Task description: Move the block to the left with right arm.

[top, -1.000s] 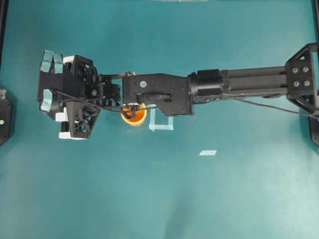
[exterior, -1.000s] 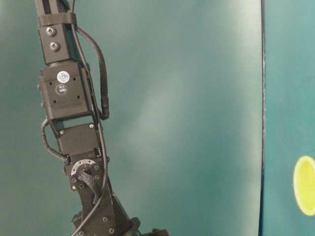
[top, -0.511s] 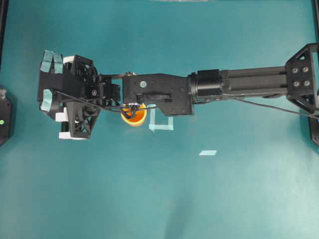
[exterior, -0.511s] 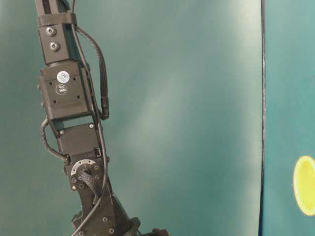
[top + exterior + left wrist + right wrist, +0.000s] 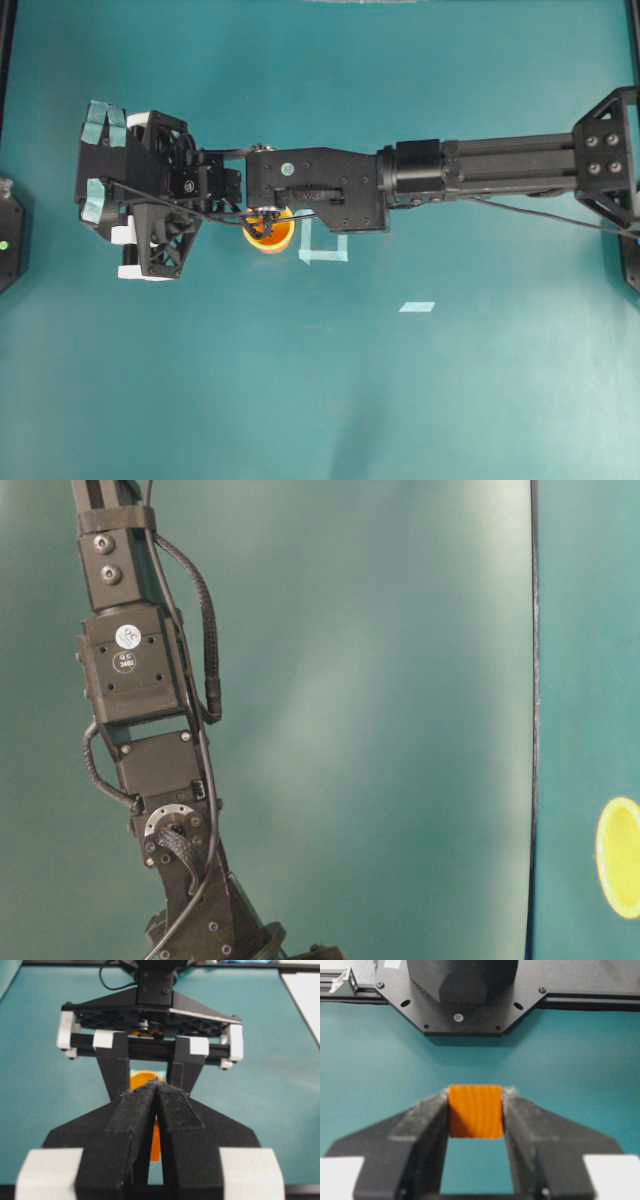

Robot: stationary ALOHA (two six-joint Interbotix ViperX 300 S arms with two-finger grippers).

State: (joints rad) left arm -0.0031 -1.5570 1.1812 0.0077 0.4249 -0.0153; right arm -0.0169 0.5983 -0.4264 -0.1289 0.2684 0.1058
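Note:
The block (image 5: 475, 1110), a small orange cube, is clamped between the two black fingers of my right gripper (image 5: 475, 1094) and held above the teal table. In the overhead view the right arm (image 5: 320, 188) reaches across to the far left, and its gripper (image 5: 98, 162) with blue-taped housing covers the block. My left gripper (image 5: 158, 1085) is shut with nothing in it, pointing at the right gripper's black and white frame (image 5: 150, 1015). An orange patch (image 5: 142, 1079) shows just behind the left fingertips; I cannot tell whether it is the block or the cup.
A round yellow-orange cup (image 5: 270, 232) stands under the right forearm and also appears in the table-level view (image 5: 620, 857). Beside it lies a pale blue tape square (image 5: 322, 245), with a small tape strip (image 5: 417, 306) further right. The left arm's base (image 5: 8, 235) sits at the left edge.

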